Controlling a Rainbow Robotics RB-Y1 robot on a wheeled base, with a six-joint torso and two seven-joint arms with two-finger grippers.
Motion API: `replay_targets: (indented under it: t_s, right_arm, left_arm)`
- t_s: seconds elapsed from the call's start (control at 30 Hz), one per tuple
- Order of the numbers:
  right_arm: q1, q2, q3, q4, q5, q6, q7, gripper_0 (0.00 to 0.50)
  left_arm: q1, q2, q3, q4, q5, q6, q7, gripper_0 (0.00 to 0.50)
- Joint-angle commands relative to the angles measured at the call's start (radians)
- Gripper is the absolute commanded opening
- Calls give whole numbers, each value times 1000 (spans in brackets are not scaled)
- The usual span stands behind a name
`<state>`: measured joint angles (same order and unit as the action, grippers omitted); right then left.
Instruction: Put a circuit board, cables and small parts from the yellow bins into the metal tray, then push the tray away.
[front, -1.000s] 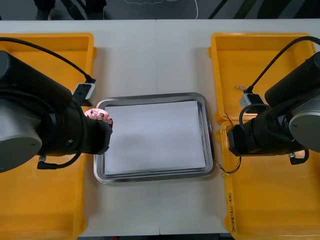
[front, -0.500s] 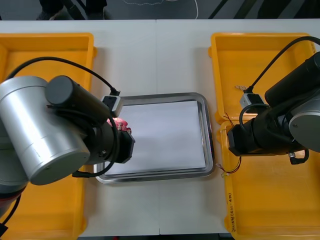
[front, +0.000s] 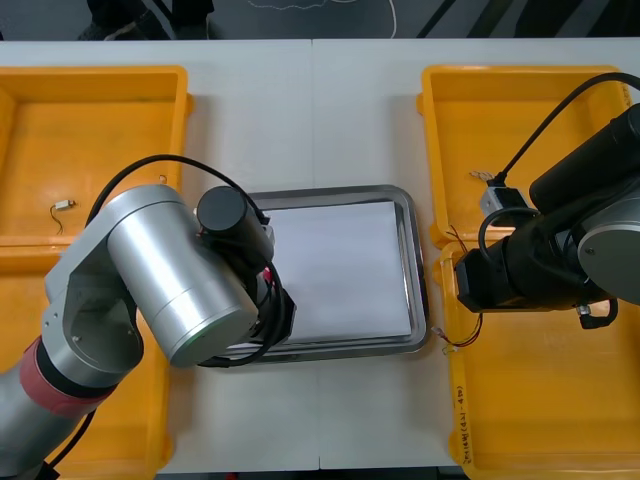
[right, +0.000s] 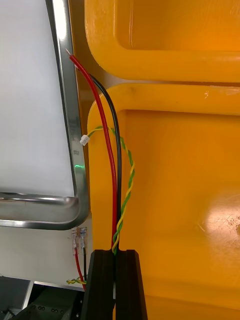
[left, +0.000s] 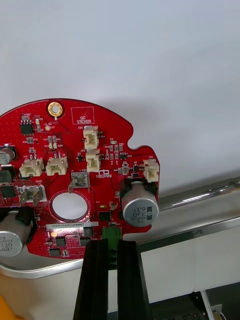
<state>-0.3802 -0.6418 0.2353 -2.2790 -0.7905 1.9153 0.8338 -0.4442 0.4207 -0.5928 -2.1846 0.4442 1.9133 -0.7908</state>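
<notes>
One red circuit board (left: 75, 165): clenched in left gripper (left: 111, 246) over metal tray (left: 200, 192) rim; shift inward, lower flat.
Right gripper (right: 116, 256): clamps red/black cables (right: 116, 215) beside tray.

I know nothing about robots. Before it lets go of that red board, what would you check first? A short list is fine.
1. Grip: the left tool is shut on the circuit board at its edge: ok.
2. Board over the metal tray: mostly over the white inside, but its gripped edge overlaps the rim: not ok.
3. Landing spot: the white inside near the board is bare: ok.
4. Board's height above the tray: cannot tell.
5. Other arm out of the way: the right tool holds its cables over a yellow bin beside the tray: ok.
</notes>
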Motion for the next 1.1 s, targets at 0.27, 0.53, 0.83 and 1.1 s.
replay_targets:
  t_s: [0.27, 0.53, 0.83, 1.1]
  right_arm:
    - [-28, 7, 12, -10, 7, 5, 44, 0]
    - [-28, 7, 12, -10, 7, 5, 39, 0]
    - [-28, 8, 12, -10, 5, 5, 42, 0]
    - [-28, 8, 12, -10, 7, 5, 45, 0]
  left_arm:
    - [-31, -42, -41, 80, -10, 7, -21, 0]
    - [-31, -60, -47, 134, -15, 7, -33, 0]
    - [-30, -65, -64, 157, -15, 7, -45, 0]
    - [-28, -89, -68, 178, -32, 7, -48, 0]
